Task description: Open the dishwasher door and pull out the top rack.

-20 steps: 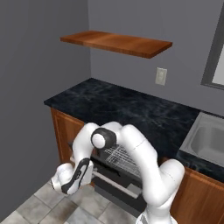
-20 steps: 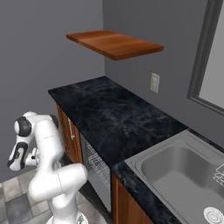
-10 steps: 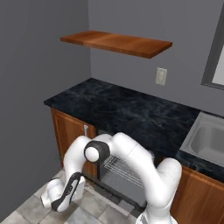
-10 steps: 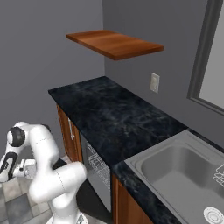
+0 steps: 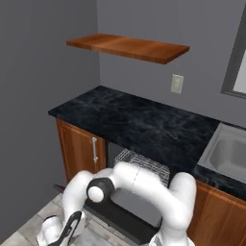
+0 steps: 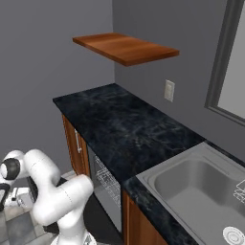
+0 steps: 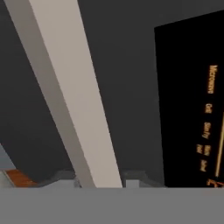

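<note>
The arm is down low here, and the pincer point(image 5: 65, 234) sits near the floor point(image 5: 29, 230) at the bottom left of the left base view, in front of the dishwasher door point(image 5: 122, 216). That door lies folded down, a dark slab hanging out from under the table point(image 5: 144, 122), with the white arm crossing right over it and hiding much of its surface. In the hand view the silver handle bar point(image 7: 74, 96) runs slantwise straight between the two fingertips point(image 7: 65, 177), pads sitting either side of it, so the pincer is clamped on the bar, the dark door panel point(image 7: 127, 65) behind and a black control strip point(image 7: 188, 100) with orange lettering off to the right. The top rack point(image 5: 144, 163) shows as a wire grid inside the opening, just under the table edge, and it also shows in the right base view point(image 6: 107, 184). Around it: a wooden cabinet door point(image 5: 77, 151) just left, a steel sink point(image 6: 196, 184) at the right, a wooden shelf point(image 5: 127, 47) and a wall outlet point(image 5: 177, 84) above.
</note>
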Available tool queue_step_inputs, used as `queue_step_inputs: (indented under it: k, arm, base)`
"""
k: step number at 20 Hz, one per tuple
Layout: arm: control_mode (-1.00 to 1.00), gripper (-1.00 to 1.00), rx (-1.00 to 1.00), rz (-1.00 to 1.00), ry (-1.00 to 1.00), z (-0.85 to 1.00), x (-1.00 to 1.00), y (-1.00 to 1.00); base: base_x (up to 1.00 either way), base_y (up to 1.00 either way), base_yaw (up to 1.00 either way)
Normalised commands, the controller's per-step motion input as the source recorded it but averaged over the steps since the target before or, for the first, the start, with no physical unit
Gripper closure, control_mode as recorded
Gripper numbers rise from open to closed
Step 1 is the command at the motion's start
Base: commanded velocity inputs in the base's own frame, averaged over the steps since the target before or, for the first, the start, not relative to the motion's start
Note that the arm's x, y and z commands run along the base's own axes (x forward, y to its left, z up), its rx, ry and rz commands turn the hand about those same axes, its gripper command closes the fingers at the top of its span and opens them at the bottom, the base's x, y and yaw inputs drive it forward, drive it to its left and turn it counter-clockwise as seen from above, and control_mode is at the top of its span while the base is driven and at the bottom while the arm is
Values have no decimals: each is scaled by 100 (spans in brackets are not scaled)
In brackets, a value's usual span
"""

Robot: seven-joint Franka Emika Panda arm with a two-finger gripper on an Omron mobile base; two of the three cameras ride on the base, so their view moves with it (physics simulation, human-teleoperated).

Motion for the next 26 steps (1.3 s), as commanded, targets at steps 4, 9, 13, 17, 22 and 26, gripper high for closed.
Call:
queue_step_inputs:
  k: [4,9,13,17,22,26]
  arm:
    - [-100,100,-1,1,0,-50,-42,34]
    - [-100,-100,-1,2,0,-27,-39,42]
    - [-100,-100,1,2,-1,36,-56,16]
    - [-100,-100,15,2,0,100,-34,1]
    - [-100,-100,23,0,7,100,-1,0]
    - [-100,-100,27,0,23,100,4,-19]
  base:
    - [0,0,0]
    - [0,0,0]
    - [0,0,0]
    - [0,0,0]
    - [0,0,0]
    - [0,0,0]
